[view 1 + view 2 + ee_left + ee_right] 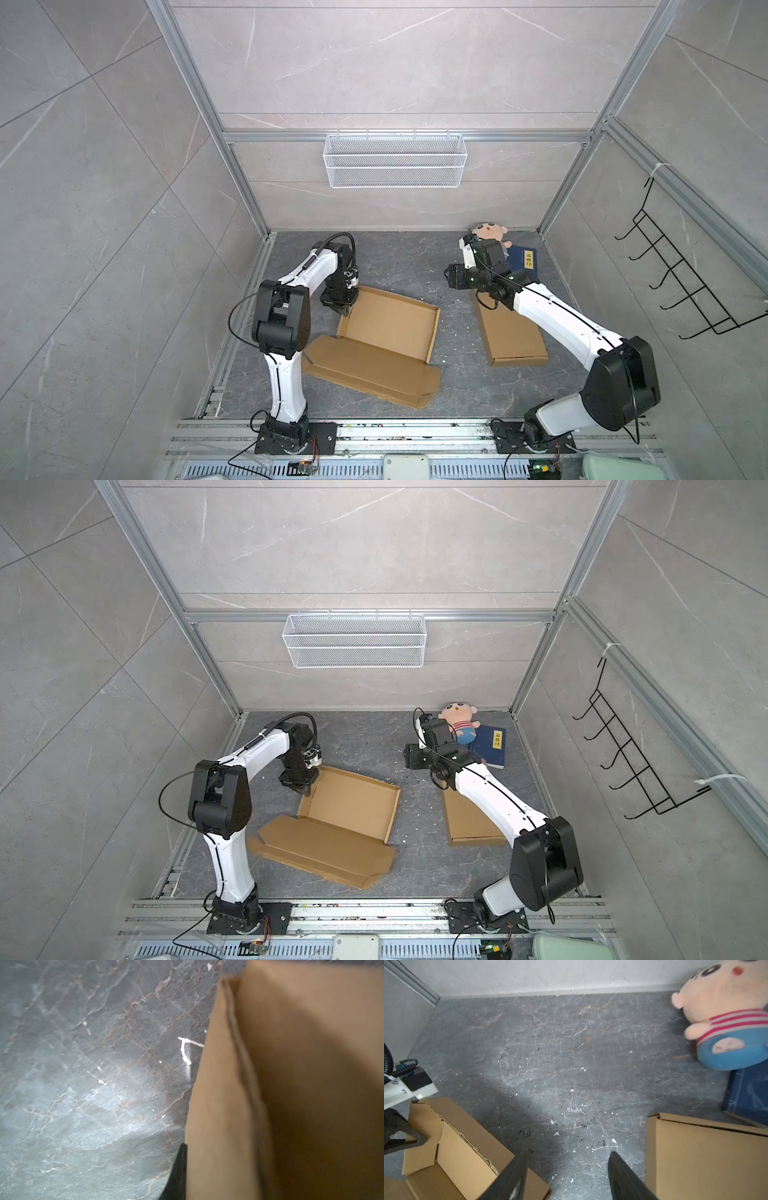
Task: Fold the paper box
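The paper box (388, 328) is brown cardboard and lies open on the dark floor, its side walls raised and its long lid flap (370, 374) spread flat toward the front. My left gripper (343, 308) is at the box's far left corner, shut on the upright wall there. The left wrist view shows one black finger (178, 1172) flat against the wall's outer face (220, 1105); the other finger is hidden behind the cardboard. My right gripper (569, 1159) hangs open above bare floor to the right of the box (467, 1147), holding nothing, and it shows in a top view (451, 277).
A second, folded cardboard box (513, 336) lies under the right arm. A plush doll (490, 235) and a blue book (524, 259) sit in the back right corner. A wire basket (395, 162) hangs on the back wall, a black hook rack (685, 282) on the right wall.
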Action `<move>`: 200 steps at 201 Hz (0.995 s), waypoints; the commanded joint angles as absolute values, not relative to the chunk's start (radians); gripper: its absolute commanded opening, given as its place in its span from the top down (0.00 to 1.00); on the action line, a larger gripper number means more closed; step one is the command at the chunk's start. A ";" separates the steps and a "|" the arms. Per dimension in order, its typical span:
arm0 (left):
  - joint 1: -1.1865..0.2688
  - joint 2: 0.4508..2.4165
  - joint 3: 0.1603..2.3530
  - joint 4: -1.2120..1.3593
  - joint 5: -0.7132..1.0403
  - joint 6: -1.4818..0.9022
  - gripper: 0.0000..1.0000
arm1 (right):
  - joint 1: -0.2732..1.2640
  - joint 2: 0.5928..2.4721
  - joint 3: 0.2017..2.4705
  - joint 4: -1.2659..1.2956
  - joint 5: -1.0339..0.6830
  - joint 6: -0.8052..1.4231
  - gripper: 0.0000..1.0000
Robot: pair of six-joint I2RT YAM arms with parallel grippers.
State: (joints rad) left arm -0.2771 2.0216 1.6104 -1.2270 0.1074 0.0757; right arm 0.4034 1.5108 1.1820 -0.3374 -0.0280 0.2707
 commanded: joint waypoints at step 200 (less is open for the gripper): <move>-0.293 2.020 1.782 -1.255 0.142 0.057 0.46 | 0.500 1.812 1.450 -0.475 -0.213 0.154 0.38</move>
